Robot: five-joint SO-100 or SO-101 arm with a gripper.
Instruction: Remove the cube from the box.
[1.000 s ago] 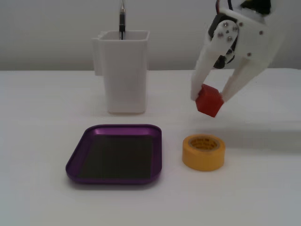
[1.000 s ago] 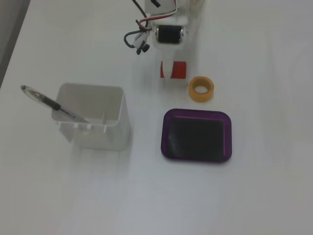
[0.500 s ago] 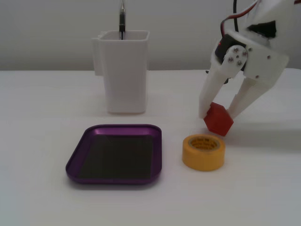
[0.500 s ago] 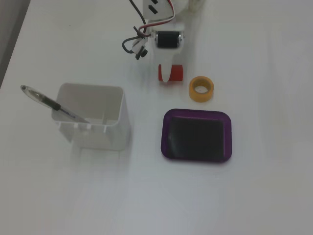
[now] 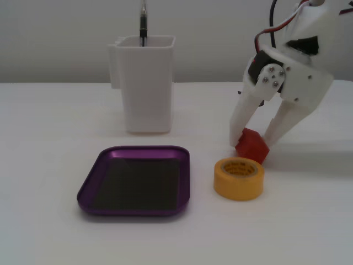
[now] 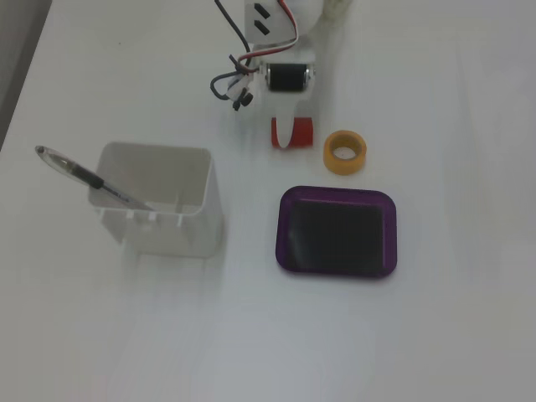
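A white worktop (image 5: 49, 232) carries a tall white plastic container (image 5: 146, 83) with a pen (image 6: 92, 180) standing in it, and in front of it, in a fixed view, the shallow purple box (image 5: 135, 152), its dark floor bare. The white robot arm (image 5: 306, 49) reaches down at the right of that view, its gripper (image 5: 252, 146) lowered to the surface with the jaws closed around the small red cube (image 5: 252, 144). The cube sits outside the box, tilted on an edge at or just above the worktop, just behind the yellow tape roll (image 5: 239, 178) and well apart from the container. In another fixed view the cube (image 6: 276, 132) shows as red on either side of one white finger, just beside the tape roll (image 6: 345, 152) and near the box (image 6: 337, 197).

The block looks light and rigid, with little risk of damage. Its finely ribbed faces should offer some grip, though its tilt suggests the jaws hold it across corners, not flat faces. A squarer hold across two opposite flat sides would likely be steadier. With the box empty, the removal appears essentially done, pending release.
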